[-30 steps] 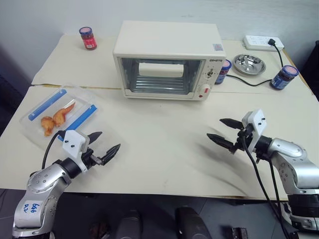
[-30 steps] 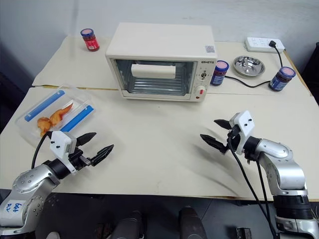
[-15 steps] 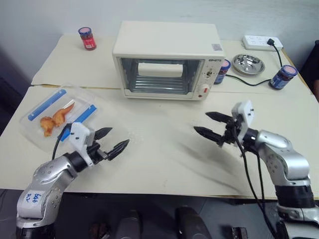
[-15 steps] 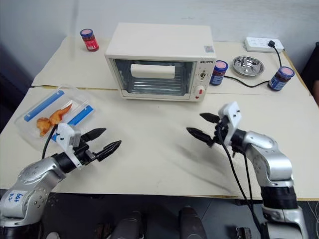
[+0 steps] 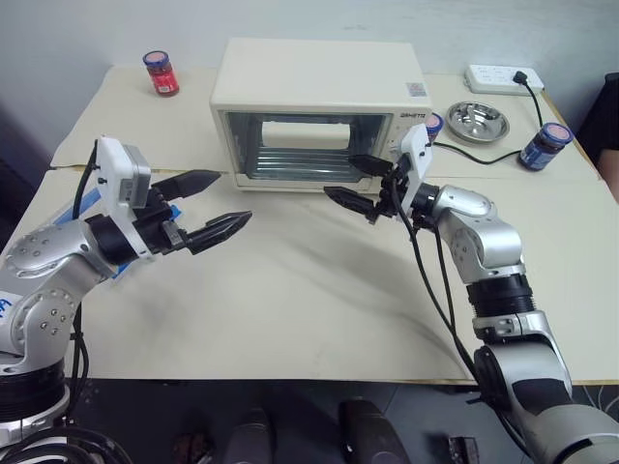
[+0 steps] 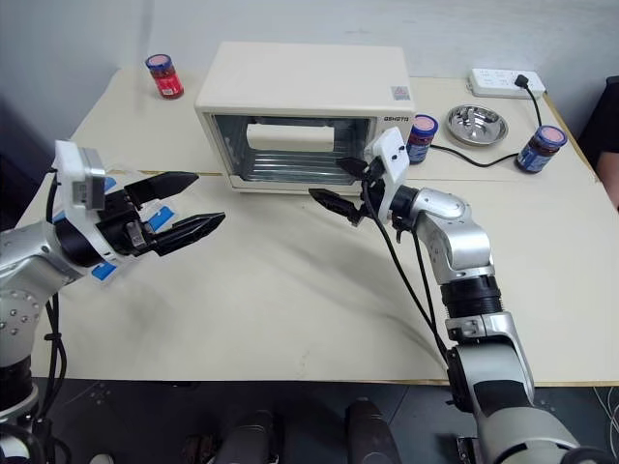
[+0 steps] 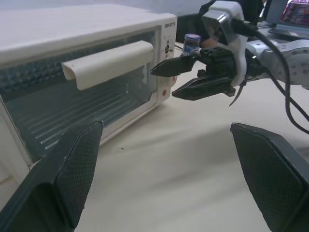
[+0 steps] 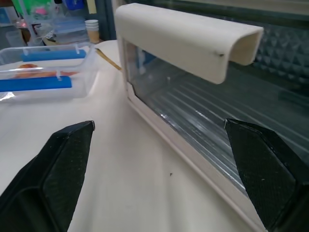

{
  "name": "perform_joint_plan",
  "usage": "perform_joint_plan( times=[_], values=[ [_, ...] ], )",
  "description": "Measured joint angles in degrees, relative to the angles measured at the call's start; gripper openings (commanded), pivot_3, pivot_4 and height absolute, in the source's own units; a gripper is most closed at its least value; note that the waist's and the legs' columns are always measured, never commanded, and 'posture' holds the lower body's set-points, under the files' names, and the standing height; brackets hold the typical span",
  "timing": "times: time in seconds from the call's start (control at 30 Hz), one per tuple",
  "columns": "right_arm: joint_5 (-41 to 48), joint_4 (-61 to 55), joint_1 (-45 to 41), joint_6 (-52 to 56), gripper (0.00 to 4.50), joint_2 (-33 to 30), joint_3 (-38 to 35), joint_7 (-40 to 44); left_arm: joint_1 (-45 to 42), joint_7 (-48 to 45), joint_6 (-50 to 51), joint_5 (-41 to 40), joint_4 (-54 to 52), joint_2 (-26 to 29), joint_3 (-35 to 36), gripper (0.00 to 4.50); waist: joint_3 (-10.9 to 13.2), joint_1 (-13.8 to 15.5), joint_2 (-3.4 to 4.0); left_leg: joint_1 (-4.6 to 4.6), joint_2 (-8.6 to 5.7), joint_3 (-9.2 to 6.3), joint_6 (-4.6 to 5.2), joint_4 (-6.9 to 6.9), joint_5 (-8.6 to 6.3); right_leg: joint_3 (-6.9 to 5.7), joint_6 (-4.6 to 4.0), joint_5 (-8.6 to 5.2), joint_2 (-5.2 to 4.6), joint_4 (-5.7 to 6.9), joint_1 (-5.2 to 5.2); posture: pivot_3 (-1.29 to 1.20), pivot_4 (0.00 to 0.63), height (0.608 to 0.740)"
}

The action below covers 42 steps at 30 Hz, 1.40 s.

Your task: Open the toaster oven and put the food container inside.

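Observation:
The cream-white toaster oven (image 5: 319, 77) stands at the back middle of the table, its glass door shut and the handle (image 5: 308, 133) across the top of the door. My right gripper (image 5: 340, 177) hovers open, level, just in front of the door's right half, below the handle (image 8: 188, 38). My left gripper (image 5: 235, 197) is open too, raised over the table left of the oven and pointing toward it. The clear food container (image 8: 48, 72) with blue strips lies at the table's left, mostly hidden behind my left arm in the eye views.
A red jar (image 5: 161, 73) stands at the back left. To the oven's right are a blue jar (image 5: 432, 126), a steel bowl (image 5: 477, 123), another jar (image 5: 542, 147) and a power strip (image 5: 498, 79) with its black cable.
Both arms have risen from near the table's front edge. The right gripper swung left and forward up to the oven door; the left gripper lifted above the container. Both stayed open.

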Motion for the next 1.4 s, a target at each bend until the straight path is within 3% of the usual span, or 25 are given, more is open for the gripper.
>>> perform_joint_plan(
  times=[0.3,0.63,0.8,1.0,1.17,1.4],
  values=[
    [0.8,0.4,-3.2,-0.9,4.47,2.4,-0.8,1.6,0.1,0.4,-0.8,0.6,0.0,0.1,0.0,4.50,0.0,-1.5,0.00,-0.02,0.05,-0.09,-0.01,0.01,0.01,-0.06,0.00,0.00,0.03,0.10,-0.01,0.00,0.150,0.740],
    [2.3,-5.4,-0.9,2.1,4.47,2.9,-0.5,3.1,-0.3,1.6,-1.8,1.3,0.7,0.0,0.0,4.50,0.0,-2.3,0.01,-0.03,0.03,-0.10,-0.01,-0.01,0.01,-0.06,0.00,0.00,0.01,0.11,-0.04,0.00,0.150,0.740],
    [3.4,-12.2,3.8,5.0,4.50,3.1,0.0,3.3,-4.6,3.5,-3.5,3.5,5.9,-0.1,0.1,3.37,0.0,-2.5,0.01,-0.04,0.03,-0.08,-0.02,-0.03,0.01,-0.05,0.00,0.00,0.05,0.12,-0.09,0.00,0.150,0.740],
    [4.4,-17.6,8.2,7.2,4.50,3.6,0.1,1.9,-11.8,4.5,-7.1,8.1,14.1,0.1,-0.6,1.56,0.0,-2.6,0.01,-0.05,-0.04,-0.07,-0.02,-0.03,0.01,-0.06,0.00,0.00,0.05,0.14,-0.12,0.00,0.150,0.740],
    [4.5,-20.6,11.0,8.1,4.50,4.2,0.4,0.9,-17.5,1.3,-12.8,14.9,23.4,1.0,-5.3,0.05,0.0,-2.6,0.01,-0.04,-0.09,-0.04,-0.03,-0.03,0.01,-0.13,0.00,0.00,0.05,0.18,-0.18,0.00,0.150,0.740],
    [4.5,-21.5,11.4,8.6,4.50,5.1,0.4,-0.2,-24.6,-6.1,-21.2,24.2,35.8,2.1,-13.2,0.05,0.0,-2.8,0.01,-0.05,-0.13,0.01,-0.04,-0.02,0.02,-0.36,0.00,0.00,0.05,0.21,-0.23,0.00,0.150,0.740]
  ],
)
